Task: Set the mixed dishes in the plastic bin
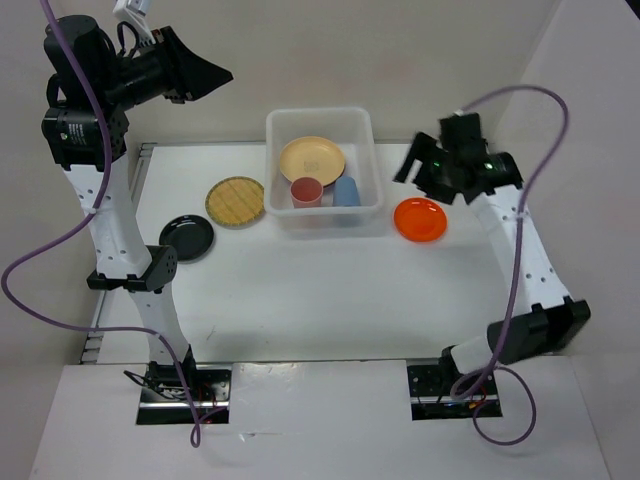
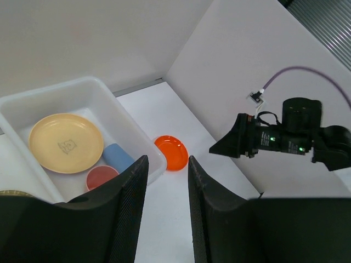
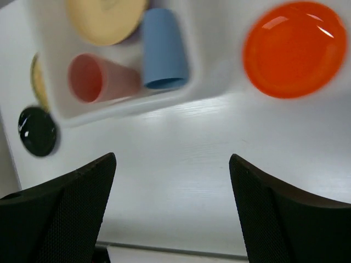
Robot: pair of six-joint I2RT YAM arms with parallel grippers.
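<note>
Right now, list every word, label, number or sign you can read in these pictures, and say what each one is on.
No text can be read in any of the three views.
Tan plate in the bin: a small faint mark at its centre, seen from the left wrist, too small to tell whether it is writing or a picture.
No other writing, label or number shows.

On my feed the orange plate (image 3: 295, 49) and black plate (image 3: 37, 131) look like glossy plastic. The bin (image 1: 320, 113) is milky translucent plastic, the tan plate (image 2: 66, 142) matt. The right gripper (image 3: 173, 158) fingers (image 3: 60, 219) are rough, meshy black.
</note>
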